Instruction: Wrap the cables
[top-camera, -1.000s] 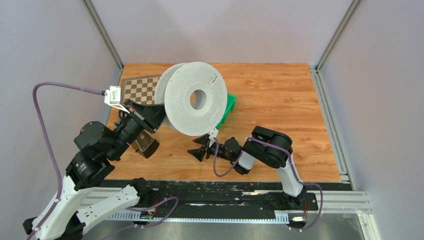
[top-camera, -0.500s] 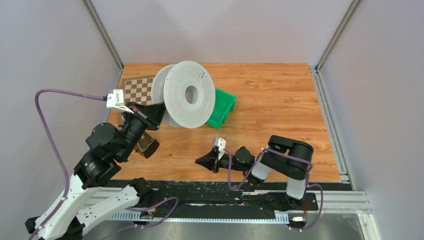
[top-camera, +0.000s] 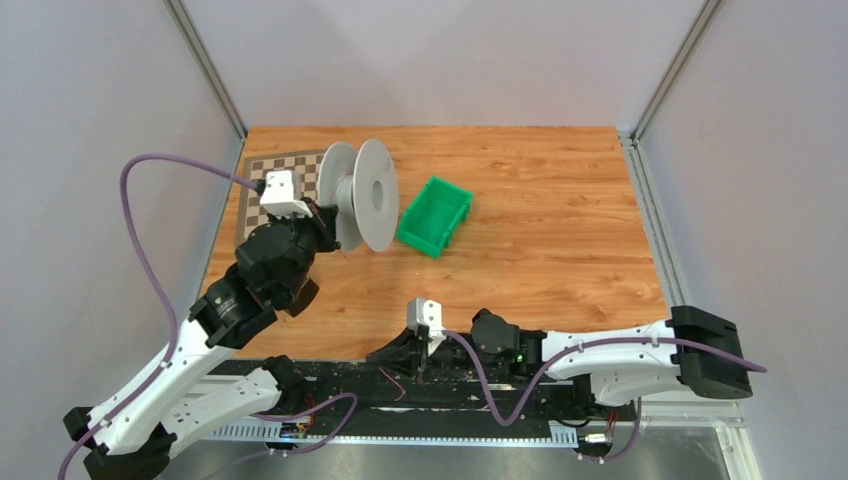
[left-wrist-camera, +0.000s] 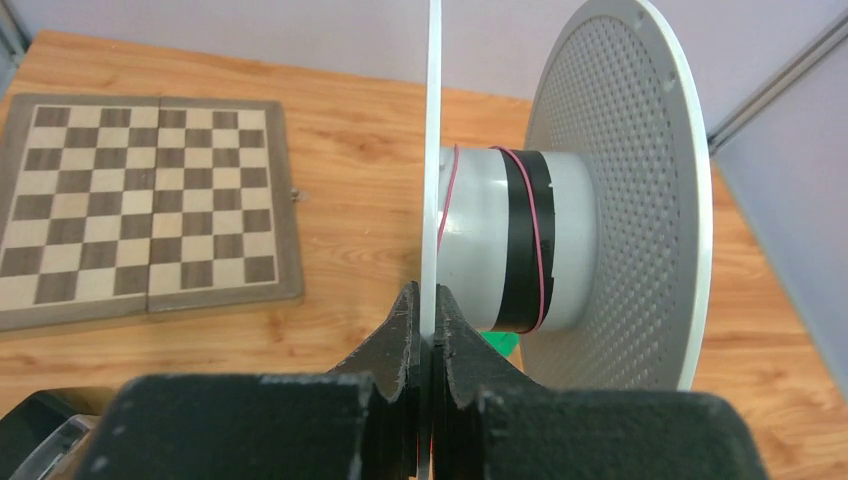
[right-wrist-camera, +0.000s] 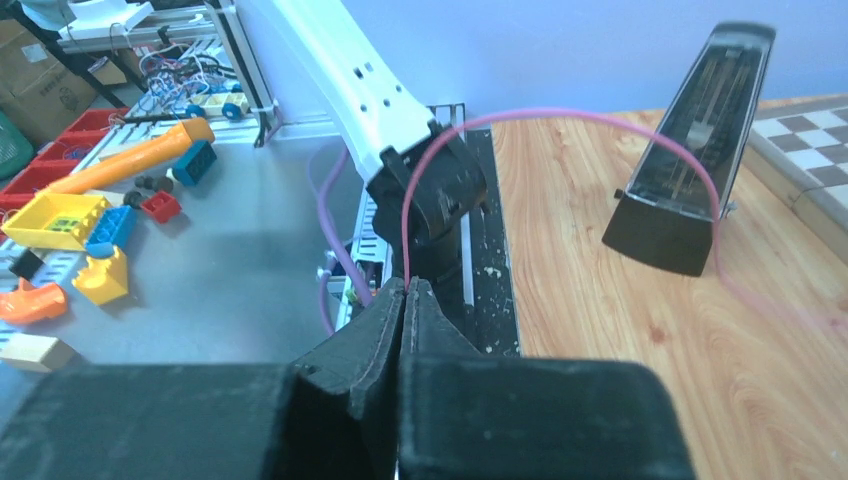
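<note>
Left hand (left-wrist-camera: 425, 305) grips spool (left-wrist-camera: 620, 200) beside chessboard (left-wrist-camera: 140, 210).

We log the spool (left-wrist-camera: 620, 200) as matt pale grey plastic: far disc finely perforated, hub smooth with a matt black band. Cable (left-wrist-camera: 547, 240): thin, smooth pink strand. Table (top-camera: 560, 200): wood grain, satin sheen. Chessboard (left-wrist-camera: 140, 210), left of frame: matt wood. Bin (top-camera: 433, 213): glossy green plastic. Fingers (left-wrist-camera: 395, 345) of the left gripper (left-wrist-camera: 428, 300): matt black, grainy plastic.
</note>
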